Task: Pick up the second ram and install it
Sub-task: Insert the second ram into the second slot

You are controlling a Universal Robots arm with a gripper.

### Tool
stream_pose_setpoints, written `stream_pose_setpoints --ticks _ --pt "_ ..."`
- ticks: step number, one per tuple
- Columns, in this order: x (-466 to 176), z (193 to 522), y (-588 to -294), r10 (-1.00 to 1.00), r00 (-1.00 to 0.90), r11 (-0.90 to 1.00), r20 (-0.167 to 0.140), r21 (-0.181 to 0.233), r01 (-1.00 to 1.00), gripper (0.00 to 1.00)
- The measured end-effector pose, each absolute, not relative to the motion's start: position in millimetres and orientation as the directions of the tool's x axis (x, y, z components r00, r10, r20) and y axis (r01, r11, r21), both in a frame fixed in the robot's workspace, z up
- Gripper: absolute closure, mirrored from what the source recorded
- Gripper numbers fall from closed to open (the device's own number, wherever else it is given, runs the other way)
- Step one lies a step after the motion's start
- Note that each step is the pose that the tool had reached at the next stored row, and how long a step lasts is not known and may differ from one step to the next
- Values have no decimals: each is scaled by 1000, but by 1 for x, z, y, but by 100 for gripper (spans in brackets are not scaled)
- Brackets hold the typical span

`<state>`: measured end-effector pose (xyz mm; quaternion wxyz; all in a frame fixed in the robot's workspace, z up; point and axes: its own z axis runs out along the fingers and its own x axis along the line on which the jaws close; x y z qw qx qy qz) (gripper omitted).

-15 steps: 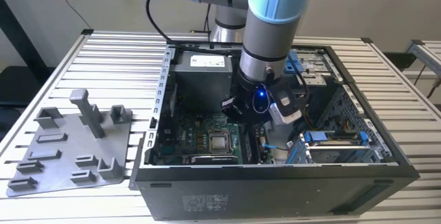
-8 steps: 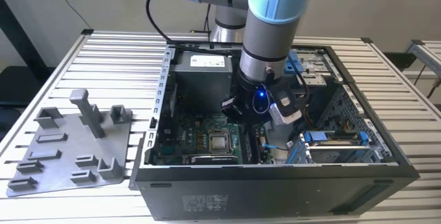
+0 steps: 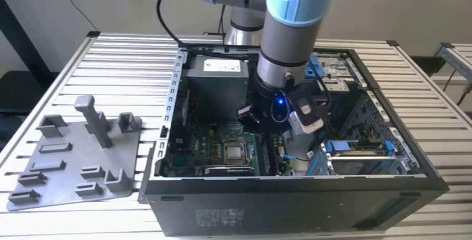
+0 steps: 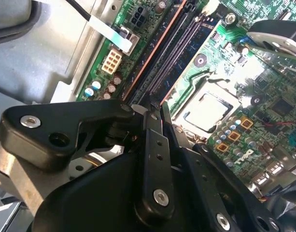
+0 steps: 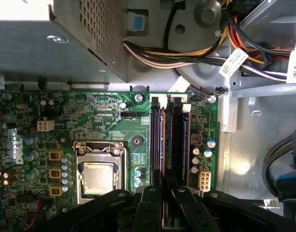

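Slatted metal bench [image 3: 110, 57] fills the exterior view; an open computer case [image 3: 295, 196] occupies centre and right, and a grey plastic fixture [image 3: 74, 162] lies at lower left. Inside the case, the arm [image 3: 291, 35] reaches down from the top centre. The gripper [image 5: 162, 195] sits at the bottom centre of the first wrist view, directly over the memory slots [image 5: 169, 140] beside the processor socket [image 5: 97, 176]. Its fingers [image 4: 155, 145] stand close together, clamped on the second ram [image 5: 161, 145], a thin dark board standing edge-on in the slot row on the green motherboard [image 5: 99, 121].
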<state>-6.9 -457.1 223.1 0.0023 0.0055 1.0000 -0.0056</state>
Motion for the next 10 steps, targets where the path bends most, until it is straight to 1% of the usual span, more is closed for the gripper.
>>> stream_pose_setpoints --ticks 10 --pt "-6 219 -458 17 -1000 1000 -5 -10 17 86"
